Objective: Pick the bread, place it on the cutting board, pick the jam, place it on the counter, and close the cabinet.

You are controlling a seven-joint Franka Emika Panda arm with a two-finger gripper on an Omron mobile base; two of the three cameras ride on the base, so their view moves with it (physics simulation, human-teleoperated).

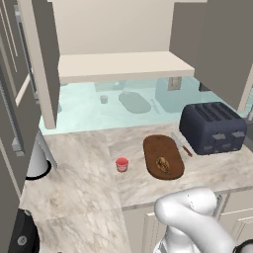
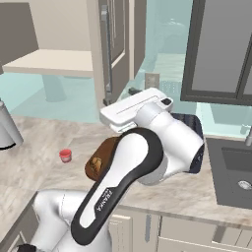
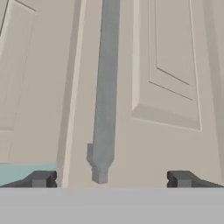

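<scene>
- Brown mottled bread (image 1: 162, 164) lies on the dark oval cutting board (image 1: 157, 149), on the marbled counter (image 1: 84, 173).
- A small red jam (image 1: 122, 164) jar stands on the counter just left of the board.
- The cabinet (image 1: 123, 66) doors stand open above, cream shelf showing.
- The gripper (image 3: 111, 178) faces a door's metal handle (image 3: 105, 87), fingers (image 3: 42, 178) spread wide, holding nothing.
- A navy toaster (image 1: 212, 127) sits right of the board.

The left base view looks down from high up behind the arm at the counter (image 1: 79, 173) and open cabinet (image 1: 123, 64). The right base view looks at the same counter (image 2: 34, 147) from the other side. The hand view sits very close to a cabinet door (image 3: 166, 87), facing its handle (image 3: 105, 96).
</scene>
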